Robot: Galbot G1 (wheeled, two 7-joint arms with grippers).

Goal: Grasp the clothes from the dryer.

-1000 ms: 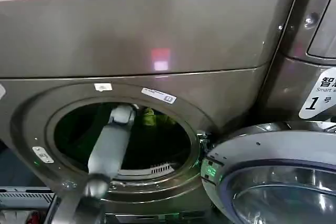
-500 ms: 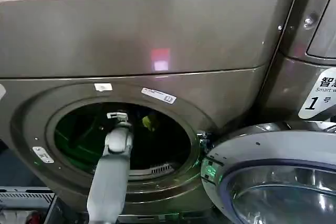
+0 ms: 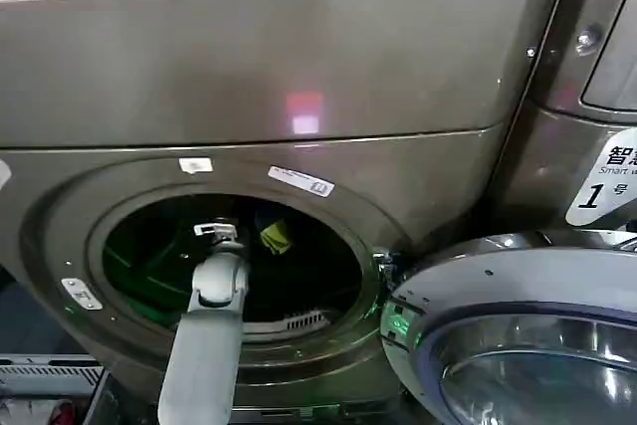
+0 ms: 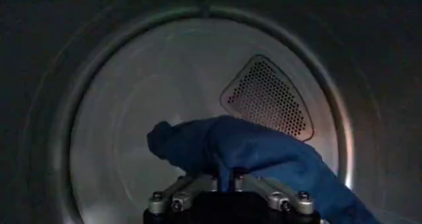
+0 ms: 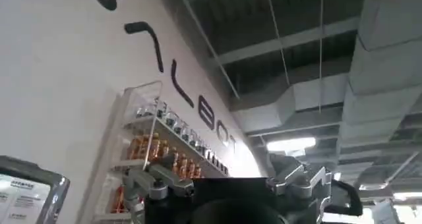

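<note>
- The left gripper (image 3: 221,232), on its grey arm, has drawn back toward the round porthole of the big bronze-grey dryer (image 3: 299,77), and sits nearer the opening than a second ago.
- Its jaws are clamped on the dark navy blue garment (image 4: 250,149), lifted off the drum's far wall.
- A yellow-green garment (image 3: 275,236) hangs just right of it.
- Extraction looks underway.
- The right gripper (image 5: 231,189) idles, pointed at the ceiling, with its fingers spread.

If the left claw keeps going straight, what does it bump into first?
Probably the drum's back wall, right ahead of the left claw inside the dryer. How near is unclear.
</note>
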